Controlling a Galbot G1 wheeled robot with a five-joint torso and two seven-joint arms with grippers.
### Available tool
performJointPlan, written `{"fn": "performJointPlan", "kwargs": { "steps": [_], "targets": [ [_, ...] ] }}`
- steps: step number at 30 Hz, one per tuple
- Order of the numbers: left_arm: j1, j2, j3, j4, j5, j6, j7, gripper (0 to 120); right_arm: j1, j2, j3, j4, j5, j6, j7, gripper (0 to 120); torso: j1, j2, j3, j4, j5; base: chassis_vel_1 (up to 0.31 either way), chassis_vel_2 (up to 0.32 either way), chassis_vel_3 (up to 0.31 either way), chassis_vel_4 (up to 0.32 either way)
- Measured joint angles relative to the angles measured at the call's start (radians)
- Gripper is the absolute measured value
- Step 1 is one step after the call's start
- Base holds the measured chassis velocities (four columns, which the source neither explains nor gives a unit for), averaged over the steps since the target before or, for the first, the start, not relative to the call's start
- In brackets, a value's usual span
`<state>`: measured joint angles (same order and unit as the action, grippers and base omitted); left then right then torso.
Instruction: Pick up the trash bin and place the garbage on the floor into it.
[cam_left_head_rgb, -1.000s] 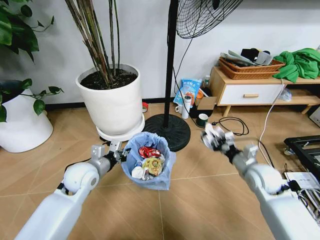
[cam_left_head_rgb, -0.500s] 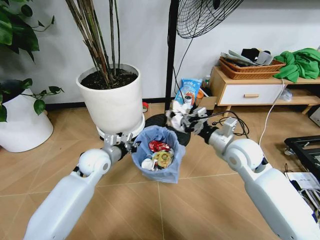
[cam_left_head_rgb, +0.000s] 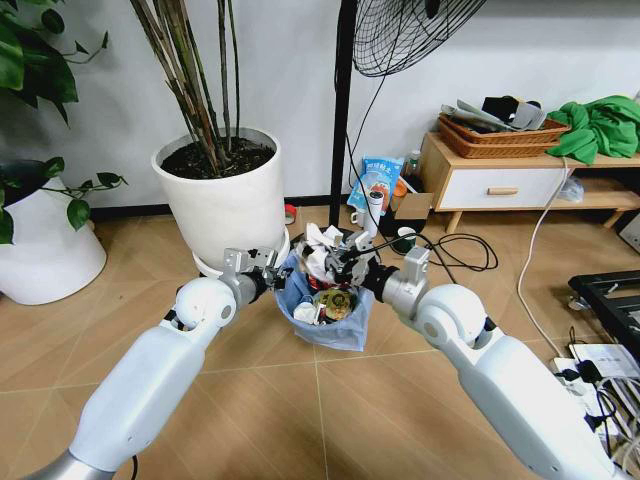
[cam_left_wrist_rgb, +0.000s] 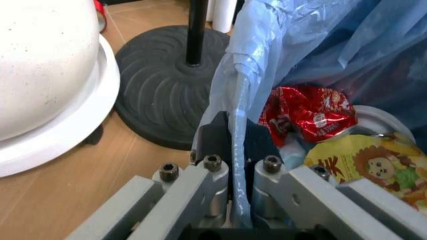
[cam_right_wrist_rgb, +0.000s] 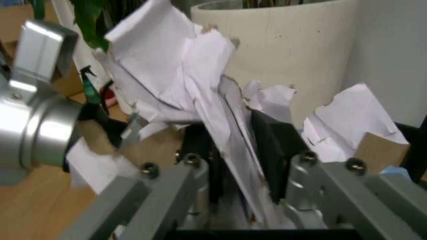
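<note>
The trash bin (cam_left_head_rgb: 341, 331), lined with a crinkly light blue bag, hangs just above the floor (cam_left_head_rgb: 250, 400) in front of the fan base. My left gripper (cam_left_head_rgb: 263, 271) is shut on its rim; the left wrist view shows the fingers (cam_left_wrist_rgb: 215, 142) pinching the bag's edge (cam_left_wrist_rgb: 239, 107). Inside lie a red packet (cam_left_wrist_rgb: 305, 113) and a yellow wrapper (cam_left_wrist_rgb: 361, 166). My right gripper (cam_left_head_rgb: 347, 264) is letting go of a crumpled white paper wad (cam_left_head_rgb: 322, 247) directly over the bin's opening. The right wrist view shows that paper (cam_right_wrist_rgb: 195, 85) between the fingers.
A big white plant pot (cam_left_head_rgb: 229, 208) stands right behind the bin, with the fan pole (cam_left_head_rgb: 340, 110) beside it. Another white pot (cam_left_head_rgb: 45, 252) is far left. Cups, cables (cam_left_head_rgb: 462, 250) and a wooden cabinet (cam_left_head_rgb: 505, 183) lie to the right, and a power strip (cam_left_head_rgb: 592, 368) near my right arm.
My right gripper has swung left with the paper wad, from beside the cables to above the bin. My left arm has carried the bin to the right, toward the fan base.
</note>
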<state>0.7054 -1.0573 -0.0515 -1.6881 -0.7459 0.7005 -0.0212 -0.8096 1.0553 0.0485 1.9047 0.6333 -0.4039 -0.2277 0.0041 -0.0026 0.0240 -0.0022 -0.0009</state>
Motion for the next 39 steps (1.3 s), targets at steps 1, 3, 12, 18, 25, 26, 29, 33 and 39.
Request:
{"fn": "performJointPlan", "kwargs": {
  "steps": [1,3,12,18,25,26,29,33,39],
  "targets": [
    [0.001,0.001,-0.001,-0.001,0.0,0.0,-0.001,0,0.0,0.0,-0.001,-0.003,-0.003,0.001,0.0,25,0.0,0.0,0.0,0.0,0.0,0.0,0.0,0.0,0.0],
    [0.005,0.002,-0.004,-0.006,0.0,0.0,-0.003,0,-0.001,0.0,-0.002,-0.007,-0.007,0.002,0.001,35,0.0,0.0,0.0,0.0,-0.0001,0.0,0.0,0.0,0.0],
    [0.014,0.003,-0.007,-0.022,-0.006,0.004,-0.02,0,-0.004,-0.005,0.006,-0.009,-0.007,0.006,0.003,65,0.0,0.0,0.0,0.0,0.0,0.0,0.0,0.0,0.0],
    [0.015,0.006,-0.007,-0.03,-0.012,0.008,-0.026,0,-0.009,-0.012,0.015,-0.015,-0.008,0.013,0.003,86,0.0,0.0,0.0,0.0,0.0,0.0,0.0,0.0,0.0],
    [0.018,0.008,-0.01,-0.034,-0.015,0.008,-0.027,0,-0.006,-0.01,0.02,-0.019,-0.008,0.016,0.004,100,0.0,0.0,0.0,0.0,0.0001,0.0,0.0,0.0,0.0],
    [0.018,0.008,-0.01,-0.034,-0.015,0.008,-0.027,0,-0.006,-0.01,0.02,-0.019,-0.008,0.016,0.004,100,0.0,0.0,0.0,0.0,0.0001,0.0,0.0,0.0,0.0],
    [0.03,0.008,-0.022,-0.038,-0.01,0.008,-0.028,0,-0.018,-0.013,0.049,-0.006,-0.003,0.015,0.019,100,0.0,0.0,0.0,0.0001,0.0,0.0,0.0,0.0,0.0],
    [0.058,0.017,-0.041,-0.055,-0.003,0.008,-0.027,0,-0.042,-0.022,0.089,0.008,-0.001,0.016,0.041,100,0.0,0.0,0.0,-0.0001,0.0,0.0,0.0,0.0,0.0],
    [0.186,0.047,-0.131,-0.105,0.059,0.002,-0.021,0,-0.138,-0.033,0.178,0.042,0.001,0.025,0.219,100,0.0,0.0,0.0,0.0002,0.0001,0.0,0.0,0.0,0.0]
  ]
}}
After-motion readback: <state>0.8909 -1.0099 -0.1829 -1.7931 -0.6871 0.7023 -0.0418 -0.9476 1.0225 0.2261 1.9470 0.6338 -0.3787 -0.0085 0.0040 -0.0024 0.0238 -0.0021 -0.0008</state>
